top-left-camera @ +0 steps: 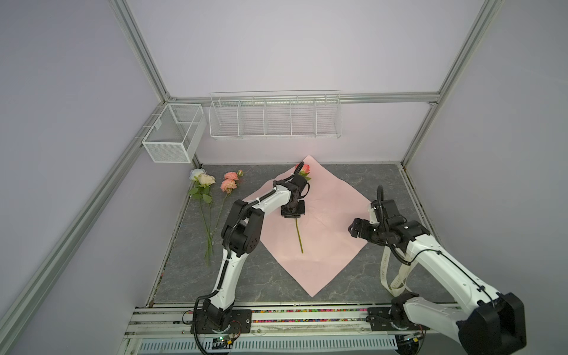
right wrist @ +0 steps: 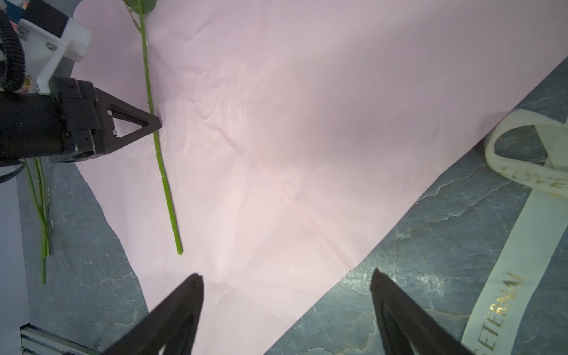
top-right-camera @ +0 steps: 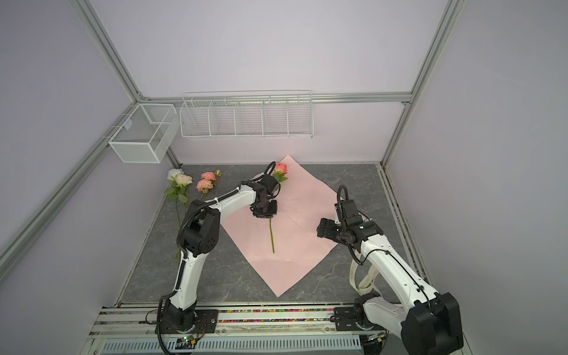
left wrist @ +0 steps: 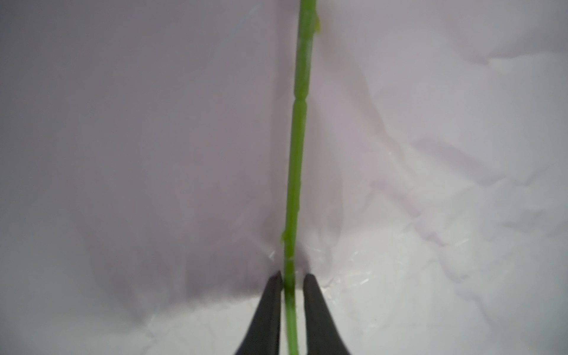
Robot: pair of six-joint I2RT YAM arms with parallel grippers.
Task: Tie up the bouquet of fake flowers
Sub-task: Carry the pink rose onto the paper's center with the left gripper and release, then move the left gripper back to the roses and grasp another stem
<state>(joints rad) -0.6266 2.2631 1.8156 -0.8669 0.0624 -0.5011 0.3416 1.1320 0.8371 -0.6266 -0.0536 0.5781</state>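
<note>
Now the left gripper (left wrist: pixel 292 275) is straddling the rose stem (left wrist: pixel 298 138), which is lying along the middle of the pink paper (top-left-camera: pixel 332 221). Its jaws are parted a crack and barely pinching. Judging by that, it should be lifting straight up so the stem is not dragged. The other flowers (top-left-camera: pixel 229 184) are lying off the paper's left edge. The right gripper (right wrist: pixel 287 275) is hovering over the paper's right edge, spread wide and empty.

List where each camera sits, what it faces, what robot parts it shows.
Both top views: high at the front, looking down at the square pink paper sheet on the grey marbled table, with the white left arm and right arm.
Left wrist: close above the paper, along the thin green rose stem; left gripper only, jaws slightly apart round it.
Right wrist: higher, over the paper's edge and cream lettered ribbon; right gripper wide open, plus the left gripper.
Shared: both wrist views show that stem.
</note>
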